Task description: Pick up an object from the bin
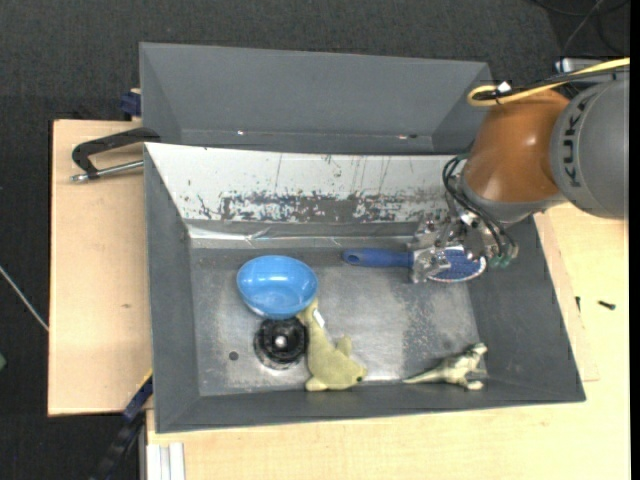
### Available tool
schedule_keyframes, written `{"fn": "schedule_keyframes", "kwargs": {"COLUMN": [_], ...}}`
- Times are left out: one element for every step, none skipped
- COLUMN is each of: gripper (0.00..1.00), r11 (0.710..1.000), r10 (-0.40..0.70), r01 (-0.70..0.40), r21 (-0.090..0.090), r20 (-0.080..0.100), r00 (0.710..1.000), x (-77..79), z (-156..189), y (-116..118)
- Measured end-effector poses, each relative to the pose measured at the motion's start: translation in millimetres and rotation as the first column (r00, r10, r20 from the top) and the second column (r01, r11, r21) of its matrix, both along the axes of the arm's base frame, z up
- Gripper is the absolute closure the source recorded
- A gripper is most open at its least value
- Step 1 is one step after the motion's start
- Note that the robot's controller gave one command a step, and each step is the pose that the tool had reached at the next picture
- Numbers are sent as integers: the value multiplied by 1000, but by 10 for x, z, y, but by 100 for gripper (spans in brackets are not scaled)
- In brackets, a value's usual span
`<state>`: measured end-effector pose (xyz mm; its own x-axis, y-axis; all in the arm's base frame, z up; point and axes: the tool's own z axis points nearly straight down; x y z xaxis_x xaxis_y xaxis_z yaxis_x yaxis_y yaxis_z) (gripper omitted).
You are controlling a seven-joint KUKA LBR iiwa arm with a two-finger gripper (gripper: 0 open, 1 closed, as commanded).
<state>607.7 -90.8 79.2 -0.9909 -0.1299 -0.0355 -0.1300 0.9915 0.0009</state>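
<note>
Fingers [434, 257] clamped on blue-handled tool [375, 259]

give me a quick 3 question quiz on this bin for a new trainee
1. True or false: in the camera view, the blue bowl lies left of the claw.
2. Which thing is the claw over? A) the blue-handled utensil B) the blue bowl C) the pale toy animal
3. Fill in: the yellowish soft toy lies next to the black round piece, on that piece's ____ in the view (left or right).

Key: 1 true; 2 A; 3 right.
</note>
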Motion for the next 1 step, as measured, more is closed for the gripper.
{"fn": "schedule_keyframes", "kwargs": {"gripper": [100], "r11": [1000], "r10": [13], "r01": [-13], "r21": [-8], "r20": [-20], "r00": [1000], "x": [-286], "z": [1918], "y": [-88]}}
